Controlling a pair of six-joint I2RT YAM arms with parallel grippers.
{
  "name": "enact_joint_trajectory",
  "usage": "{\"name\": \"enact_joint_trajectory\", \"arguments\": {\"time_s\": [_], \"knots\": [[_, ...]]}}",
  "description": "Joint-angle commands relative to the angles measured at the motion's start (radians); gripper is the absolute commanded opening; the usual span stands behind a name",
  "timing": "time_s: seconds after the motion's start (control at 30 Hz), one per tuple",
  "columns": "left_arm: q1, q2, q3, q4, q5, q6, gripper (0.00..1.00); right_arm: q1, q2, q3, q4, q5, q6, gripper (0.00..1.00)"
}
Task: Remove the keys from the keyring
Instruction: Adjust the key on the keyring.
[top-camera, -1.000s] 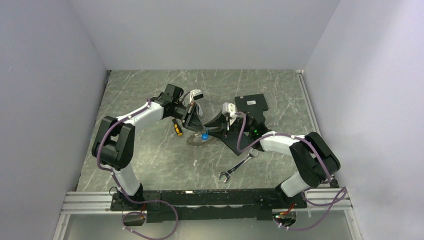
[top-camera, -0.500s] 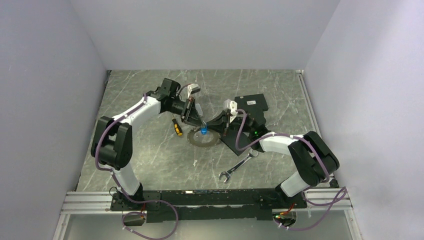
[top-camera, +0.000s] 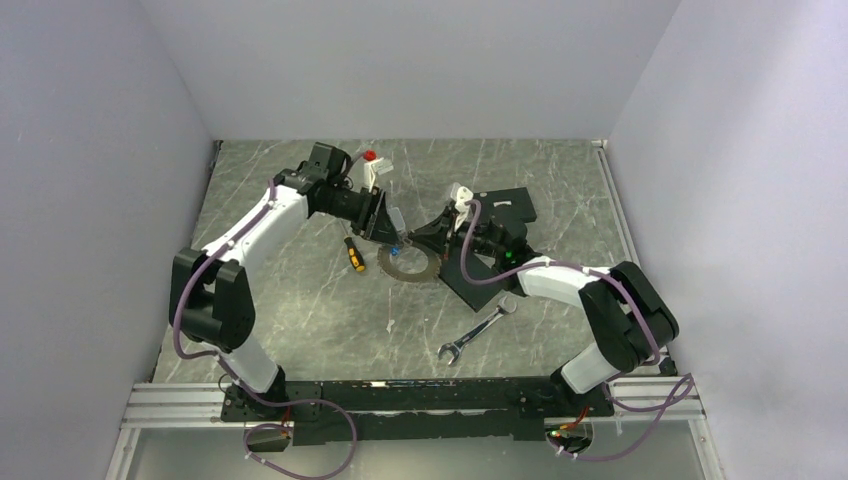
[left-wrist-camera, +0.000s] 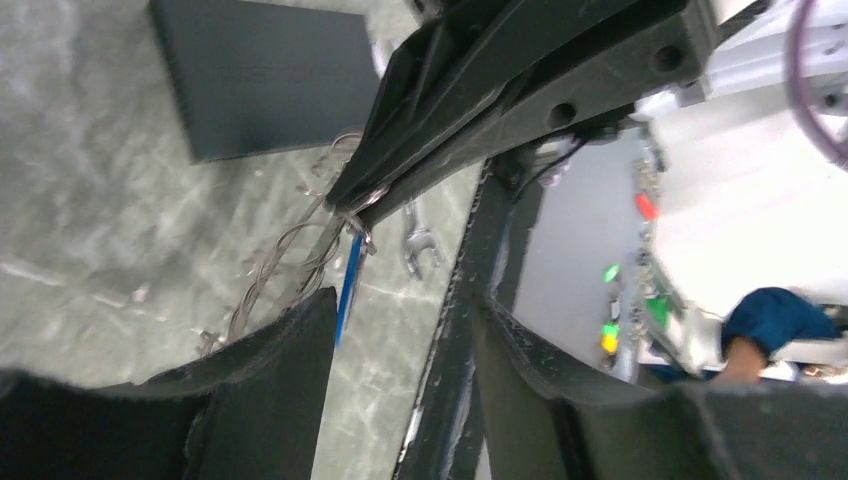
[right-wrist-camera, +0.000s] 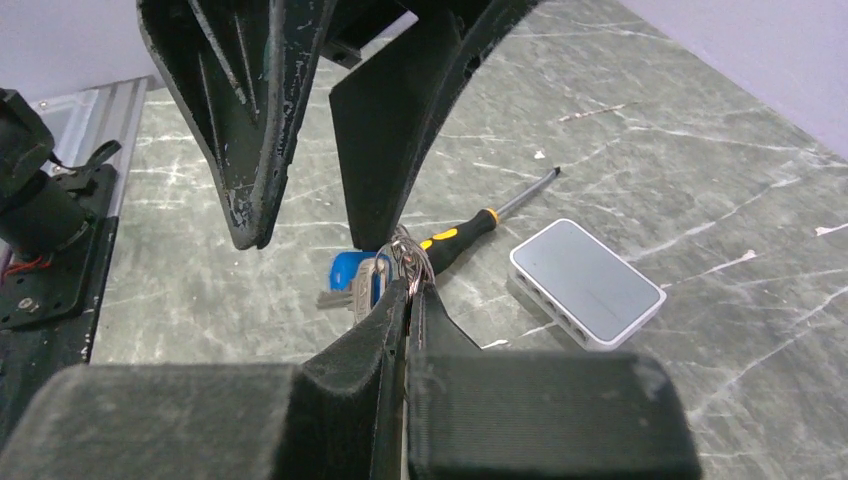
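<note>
The keyring (top-camera: 408, 266), a small bunch of thin wire loops with a few keys (top-camera: 392, 272), hangs from my right gripper (top-camera: 428, 240) down toward the table. In the right wrist view my right gripper (right-wrist-camera: 408, 290) is shut on the ring's wire (right-wrist-camera: 410, 262). A blue-tagged key (right-wrist-camera: 350, 272) dangles just left of the tips. My left gripper (top-camera: 392, 232) hovers right behind the ring, jaws apart with nothing between them. From the left wrist, my left gripper (left-wrist-camera: 405, 310) faces the wire loops (left-wrist-camera: 290, 260) and the blue piece (left-wrist-camera: 348, 285).
A black flat rectangle (top-camera: 505, 212) lies behind the right gripper. A silver wrench (top-camera: 478, 330) lies nearer the bases. A yellow-handled screwdriver (top-camera: 353, 254) lies left of the ring. A small white box (right-wrist-camera: 585, 280) sits beyond it.
My left gripper has opened and drawn back to the rear left, off the ring. My right gripper has shut on the ring and carried it slightly toward the back.
</note>
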Motion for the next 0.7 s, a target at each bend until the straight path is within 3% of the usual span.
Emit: {"name": "enact_joint_trajectory", "arguments": {"time_s": [0.0, 0.23, 0.5, 0.67], "knots": [[-0.001, -0.082, 0.053, -0.037, -0.179, 0.155, 0.57, -0.001, -0.045, 0.073, -0.066, 0.03, -0.046, 0.0], [-0.002, -0.14, 0.006, -0.019, -0.249, 0.2, 0.55, 0.0, -0.051, 0.088, -0.103, 0.077, 0.011, 0.0], [0.024, -0.142, 0.039, -0.111, -0.445, 0.413, 0.56, -0.008, -0.064, 0.129, -0.187, 0.103, 0.047, 0.0], [0.032, -0.233, -0.018, -0.007, -0.291, 0.27, 0.55, -0.013, -0.065, 0.126, -0.187, 0.069, 0.072, 0.0]]}}
